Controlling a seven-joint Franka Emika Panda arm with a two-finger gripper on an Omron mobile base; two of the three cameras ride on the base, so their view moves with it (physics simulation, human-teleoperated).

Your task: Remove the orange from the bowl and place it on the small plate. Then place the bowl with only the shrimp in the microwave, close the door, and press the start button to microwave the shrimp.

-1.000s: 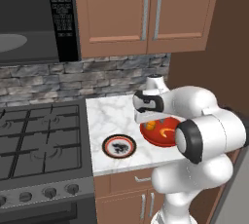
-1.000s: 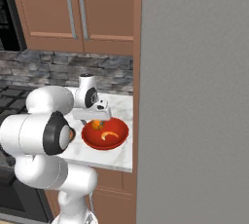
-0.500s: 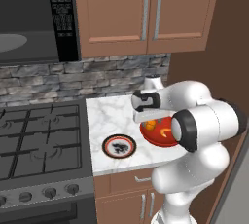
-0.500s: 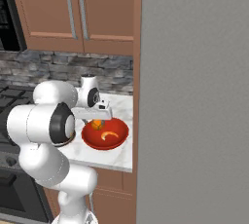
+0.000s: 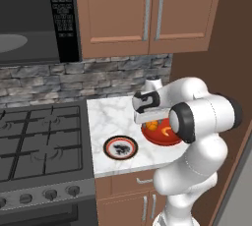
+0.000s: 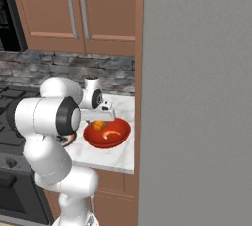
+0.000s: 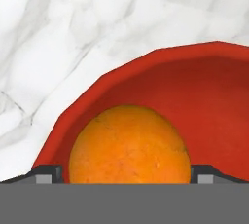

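The red bowl [image 5: 173, 140] [image 6: 106, 140] [image 7: 209, 86] sits on the marble counter right of the stove. The orange [image 5: 152, 124] [image 6: 98, 125] [image 7: 129, 145] and the curved shrimp [image 5: 168, 131] [image 6: 112, 133] lie inside it. My gripper [image 5: 148, 120] [image 6: 99, 120] [image 7: 127, 174] points down into the bowl and is open. Its fingertips [image 7: 46, 173] stand on either side of the orange, very near its sides. The small plate [image 5: 120, 147] lies on the counter left of the bowl. The black microwave [image 5: 29, 18] hangs over the stove, and its door is visible.
A gas stove [image 5: 39, 141] takes up the left of the counter [image 5: 106, 117]. Brown cabinet doors [image 5: 147, 9] hang above the bowl. A tall brown side panel [image 5: 216, 63] and a grey wall [image 6: 197, 97] close off the right side.
The arm's elbow has swung left, closer to the hand. The hand has stayed over the bowl, sinking slightly toward the orange.
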